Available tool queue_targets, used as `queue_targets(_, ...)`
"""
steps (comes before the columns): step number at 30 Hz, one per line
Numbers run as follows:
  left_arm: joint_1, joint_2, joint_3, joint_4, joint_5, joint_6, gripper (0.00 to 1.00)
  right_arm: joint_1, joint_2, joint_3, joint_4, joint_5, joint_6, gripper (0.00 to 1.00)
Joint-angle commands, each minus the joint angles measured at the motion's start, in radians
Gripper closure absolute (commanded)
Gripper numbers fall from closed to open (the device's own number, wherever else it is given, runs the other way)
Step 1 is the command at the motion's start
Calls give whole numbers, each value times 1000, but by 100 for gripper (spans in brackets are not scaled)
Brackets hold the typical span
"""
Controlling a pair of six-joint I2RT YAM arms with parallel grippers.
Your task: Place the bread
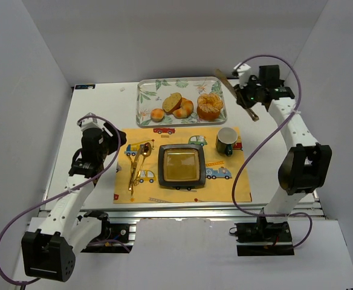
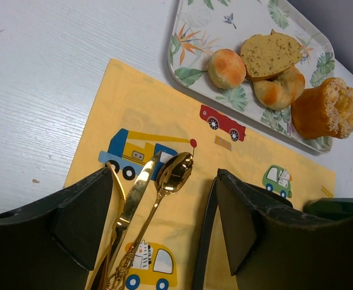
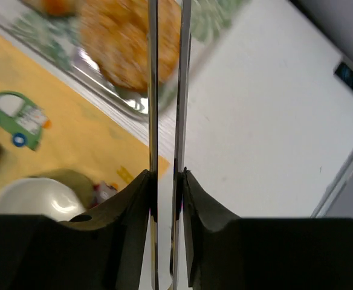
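The bread [image 1: 172,101] [image 2: 271,53], an oval slice with a pale tan face and a brown crust, leans on round rolls in the floral tray [image 1: 145,92] [image 2: 185,36]. My right gripper [image 1: 249,96] [image 3: 166,175] hangs off the tray's right end. It is shut on a pair of metal tongs [image 1: 225,78] [image 3: 152,90], whose two blades run between its fingers and point toward the tray. My left gripper [image 1: 117,140] [image 2: 164,181] is open and empty, well above the table beside the gold cutlery [image 1: 138,162] [image 2: 164,181] at the left of the placemat.
A sugar-dusted pastry [image 1: 210,107] [image 2: 327,109] [image 3: 128,42] sits at the tray's right end. The yellow placemat [image 1: 225,187] carries a dark square plate [image 1: 181,166] and a green mug [image 1: 226,141] [image 3: 37,193]. White walls enclose the table.
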Motion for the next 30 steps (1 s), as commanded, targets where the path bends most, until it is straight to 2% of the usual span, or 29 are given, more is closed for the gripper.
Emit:
queue_targets(1,6,-43,21,-3,-7,-17,21,135,-29,18,-30,22,-122,66)
queue_targets(2,6,-51,15,0,-5,-18,21,177,-26,23,-24,29,-199,65)
queue_targets(5,6,-58,14,-11,0,-23,21,221,24,109,-45,40,-262,64)
queue_targets(9,6,-81,18,-28,-13,-22,21,256,159,299,-137,6,-244,64)
queue_targets(12,6,-98,9,-31,-19,-32,21,274,217,390,-147,-2,-187,64)
queue_targets(14,6,-112,0,-31,-20,-41,21,276,254,447,-156,-18,-22,66)
queue_targets(16,7,-118,-3,-29,-22,-46,21,276,314,527,-226,-99,90,67)
queue_targets(19,6,-126,-2,-34,-28,-51,21,276,307,465,-161,-126,344,71)
queue_targets(27,6,-117,7,-40,-26,-54,21,273,308,348,-45,-180,658,67)
queue_targets(30,6,-118,12,-40,-33,-63,21,270,310,340,16,-177,698,62)
